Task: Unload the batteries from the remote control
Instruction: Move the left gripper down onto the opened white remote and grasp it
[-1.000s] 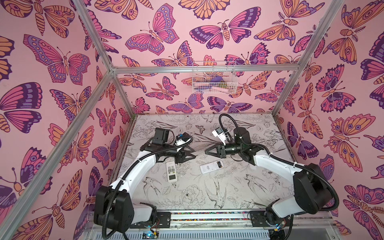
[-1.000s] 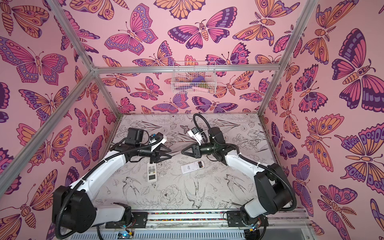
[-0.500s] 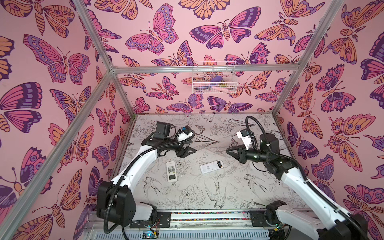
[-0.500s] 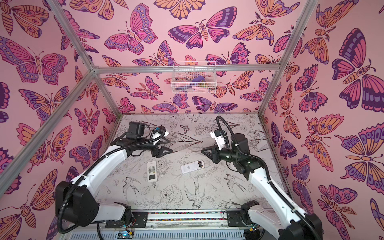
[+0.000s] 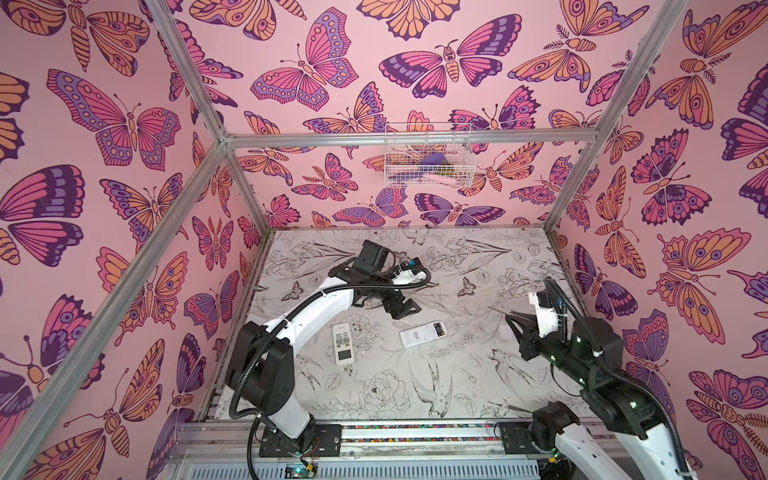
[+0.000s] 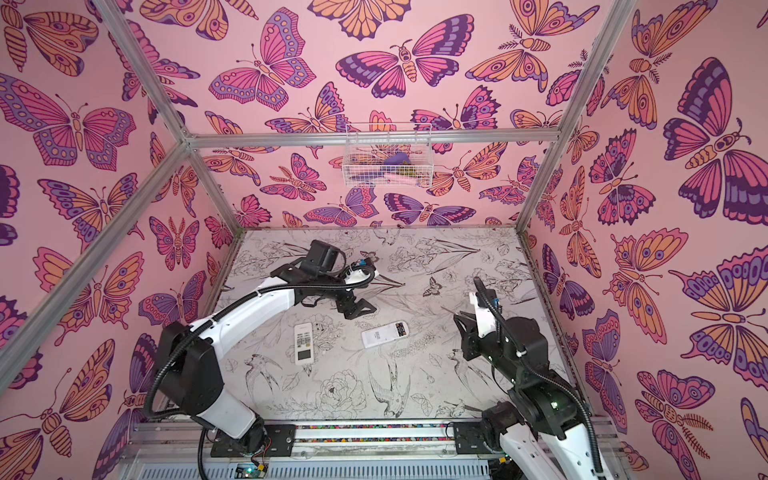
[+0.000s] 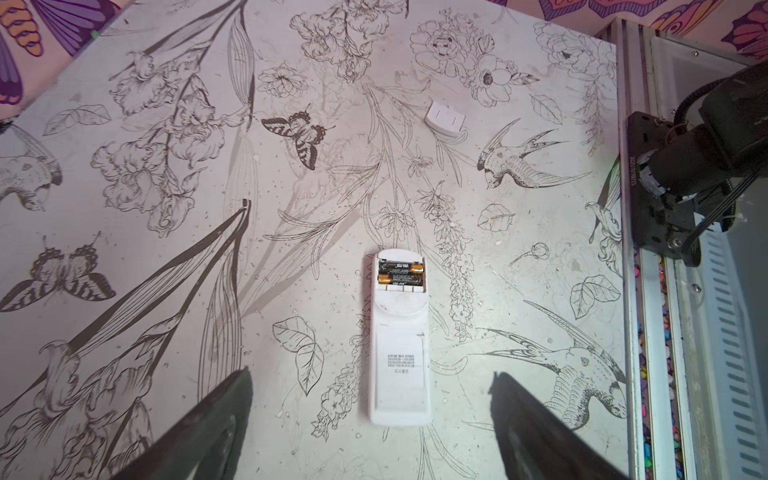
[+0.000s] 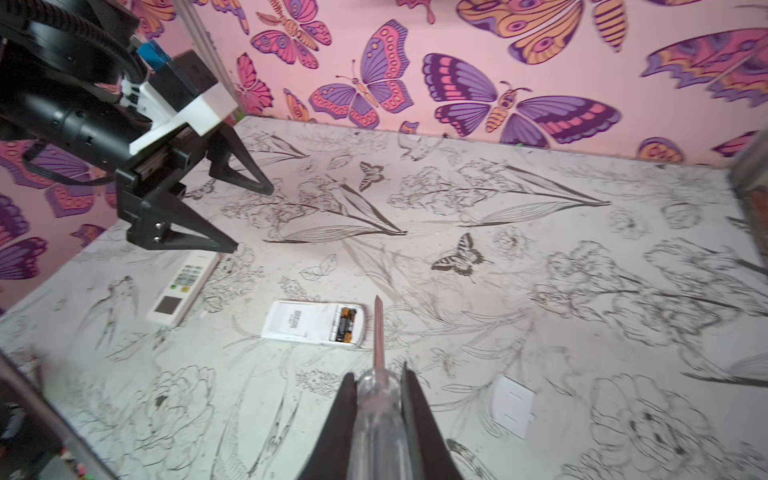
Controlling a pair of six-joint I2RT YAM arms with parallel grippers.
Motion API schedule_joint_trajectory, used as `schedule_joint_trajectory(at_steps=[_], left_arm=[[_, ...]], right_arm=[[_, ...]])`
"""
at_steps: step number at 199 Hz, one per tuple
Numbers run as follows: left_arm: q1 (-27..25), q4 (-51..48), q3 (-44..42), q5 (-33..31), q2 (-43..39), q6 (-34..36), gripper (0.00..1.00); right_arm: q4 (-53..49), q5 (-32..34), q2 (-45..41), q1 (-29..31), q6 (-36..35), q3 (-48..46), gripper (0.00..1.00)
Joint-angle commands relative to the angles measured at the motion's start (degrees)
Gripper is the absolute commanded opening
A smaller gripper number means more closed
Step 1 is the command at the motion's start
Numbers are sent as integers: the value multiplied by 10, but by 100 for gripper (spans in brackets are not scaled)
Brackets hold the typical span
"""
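Remote laid face down on bench, lid off. Two batteries seen inside, at end nearer right claw. Right claw closed tight on screwdriver, tip pointed toward that end. Left claw spread wide, nothing held, hung just by remote. Likely best: remote body pinned flat by left claw first, then tip slid under one battery end and lifted gently, so nothing is flicked away.
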Motion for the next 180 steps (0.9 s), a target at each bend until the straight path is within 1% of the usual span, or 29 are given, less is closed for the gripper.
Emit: schedule_joint_trajectory(at_steps=[1,67,80,108,138,164,180], left_arm=[[-25,-11,23,-30,32,-2,93],[-107,-18,73,-116,129,-2,98],[-113,-23,83,-132,149,3,98],[-113,-25,95,-177,178,-12,99],[-118,-25,93,-169,202,-15,98],[-129,-31,90,-177,213,-16,98],[-134,-30,79,-171,214,-6,98]], right_arm=[[-40,64,-37,-4,-22,-19,0],[-27,116,-106,-3,-15,-60,0],[-23,116,-117,-3,-23,-68,0],[-23,110,-126,-3,-27,-71,0],[-22,90,-135,-4,-34,-76,0],[-22,97,-139,-3,-34,-76,0],[-21,89,-141,-3,-36,-77,0]])
